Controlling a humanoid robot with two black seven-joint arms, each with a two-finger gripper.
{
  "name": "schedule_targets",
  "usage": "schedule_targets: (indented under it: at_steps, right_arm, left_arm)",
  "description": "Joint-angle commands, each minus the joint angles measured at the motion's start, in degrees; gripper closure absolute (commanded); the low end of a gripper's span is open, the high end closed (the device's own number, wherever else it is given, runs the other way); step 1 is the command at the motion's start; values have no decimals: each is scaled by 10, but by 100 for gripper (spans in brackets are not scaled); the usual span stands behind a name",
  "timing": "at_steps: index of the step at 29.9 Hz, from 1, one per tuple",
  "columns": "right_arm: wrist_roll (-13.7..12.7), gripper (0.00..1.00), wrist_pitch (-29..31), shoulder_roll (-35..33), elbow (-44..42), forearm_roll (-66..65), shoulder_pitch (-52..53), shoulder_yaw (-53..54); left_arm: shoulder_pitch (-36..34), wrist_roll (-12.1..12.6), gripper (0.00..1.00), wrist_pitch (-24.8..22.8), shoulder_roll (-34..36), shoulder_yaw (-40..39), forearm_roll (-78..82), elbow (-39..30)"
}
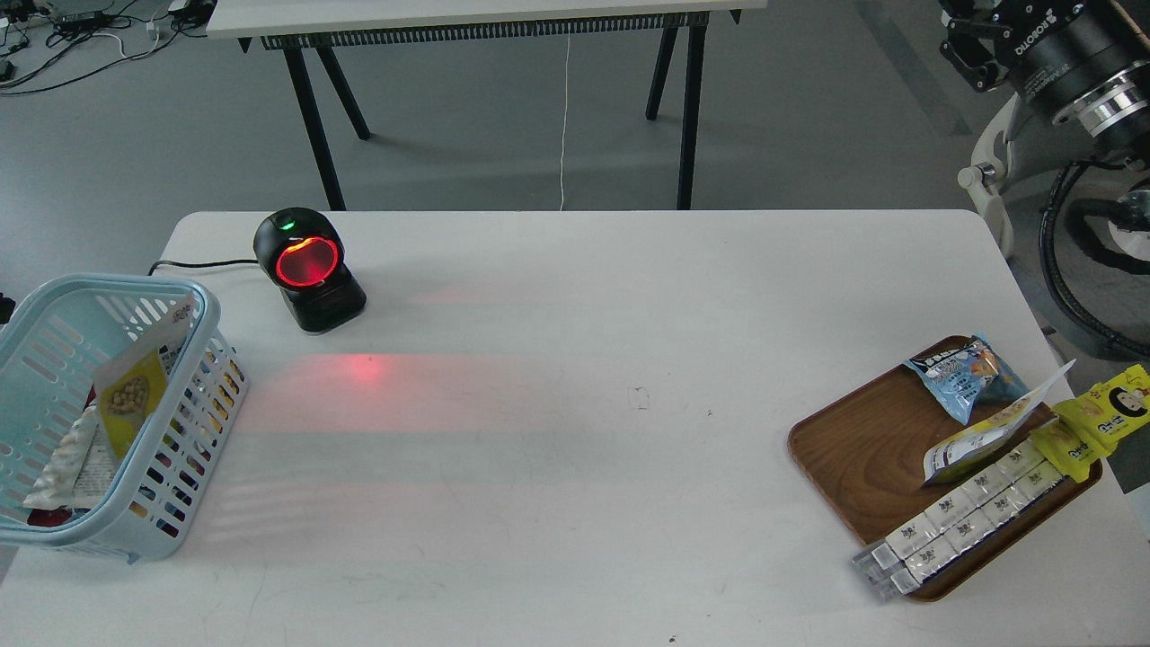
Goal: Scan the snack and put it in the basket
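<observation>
The snack (135,382), a yellow and silvery-white pouch with a picture of brown nuts, stands tilted inside the light blue basket (208,310). It leans against the basket's right wall, free of any gripper. Of my left arm, only a dark sliver (4,310) shows at the left edge beside the basket, so the fingers cannot be made out. My right gripper (975,49) is high at the top right, off the table and partly cut off, and I cannot tell whether it is open or shut.
A black scanner (307,268) glows red at the back left and casts red light on the white table (575,449). A brown wooden tray (853,449) at the right holds a light blue packet (966,373), a strip of white packets (961,517) and yellow pouches. Other packets lie in the basket.
</observation>
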Motion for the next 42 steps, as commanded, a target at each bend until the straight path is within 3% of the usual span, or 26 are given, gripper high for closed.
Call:
schedule_targets:
  at_steps: [1,5,15,20,32,36,42]
  right_arm:
    - [0,0,0,1,2,0,-1,-1]
    - [0,0,3,5,4,-1,2,-8]
    - [0,0,-5,51,1,-7,28,-11]
    - [0,0,-4,46,7,-4,21,-11]
    - [0,0,15,-62,119,-3,-49,-12]
    - [0,0,48,-73,138,-4,-60,-11]
    - [0,0,49,-64,137,-3,-62,-8]
  left_arm:
    - [-6,0,13,0,-9,-15,-59,3]
    - [-14,0,9,5,-62,-50,-195,24]
    - [-14,0,9,1,-315,-212,-744,147]
    - [-16,0,8,-20,-416,-225,-819,216]
    - [12,0,3,-48,-432,-228,-858,226]
    - [18,0,2,-53,-423,-226,-889,229]
    - [44,0,1,-54,-414,-211,-882,235]
